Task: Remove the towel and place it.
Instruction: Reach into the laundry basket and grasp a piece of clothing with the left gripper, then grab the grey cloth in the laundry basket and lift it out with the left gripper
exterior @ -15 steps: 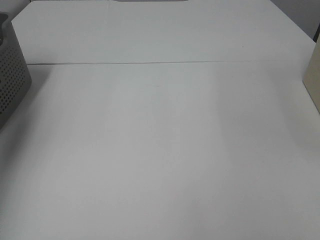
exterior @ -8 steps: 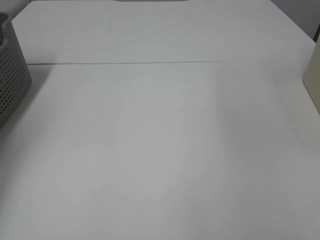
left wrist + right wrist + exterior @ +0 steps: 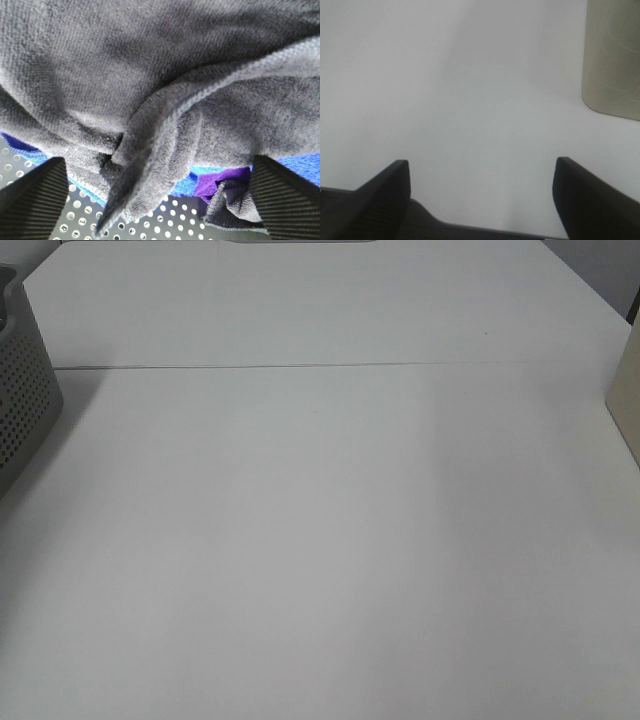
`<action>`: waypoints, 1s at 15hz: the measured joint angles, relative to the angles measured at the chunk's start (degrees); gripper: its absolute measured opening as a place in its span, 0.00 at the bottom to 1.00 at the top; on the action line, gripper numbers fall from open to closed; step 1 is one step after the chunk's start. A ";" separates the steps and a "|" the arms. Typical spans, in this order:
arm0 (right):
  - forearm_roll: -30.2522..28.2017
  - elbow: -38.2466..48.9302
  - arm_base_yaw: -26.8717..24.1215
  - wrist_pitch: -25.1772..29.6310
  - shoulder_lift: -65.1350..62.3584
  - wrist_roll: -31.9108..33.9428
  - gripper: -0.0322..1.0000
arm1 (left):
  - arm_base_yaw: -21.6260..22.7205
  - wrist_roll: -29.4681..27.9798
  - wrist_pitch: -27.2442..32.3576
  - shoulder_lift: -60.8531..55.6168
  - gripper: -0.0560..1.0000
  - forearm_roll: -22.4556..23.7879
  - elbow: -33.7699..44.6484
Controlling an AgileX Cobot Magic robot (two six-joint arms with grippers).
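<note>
At one perforated basket point(image 3: 165, 222), the left pincer point(image 3: 157, 167) gapes around one grey towel point(image 3: 150, 65); the right pincer point(image 3: 481, 165) gapes empty.

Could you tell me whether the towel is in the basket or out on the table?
In it: the towel lies crumpled against the perforated basket, left wrist view.

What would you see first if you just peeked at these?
A big fuzzy dark grey towel fills the left wrist view, bunched over blue and purple cloths in a holed grey basket, with the open left gripper straddling it. From high up it's mostly white table, with that basket at the left edge.
</note>
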 joint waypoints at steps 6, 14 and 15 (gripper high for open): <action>0.00 0.00 0.00 0.00 0.00 0.00 0.76 | 0.00 0.00 0.57 0.40 0.76 0.00 0.00; 0.00 0.00 0.00 0.00 0.00 0.00 0.76 | 0.00 -3.72 -2.35 1.32 0.26 0.00 0.00; 0.00 0.00 0.00 0.00 0.00 0.00 0.76 | 0.00 -4.13 -2.64 1.32 0.19 0.00 0.00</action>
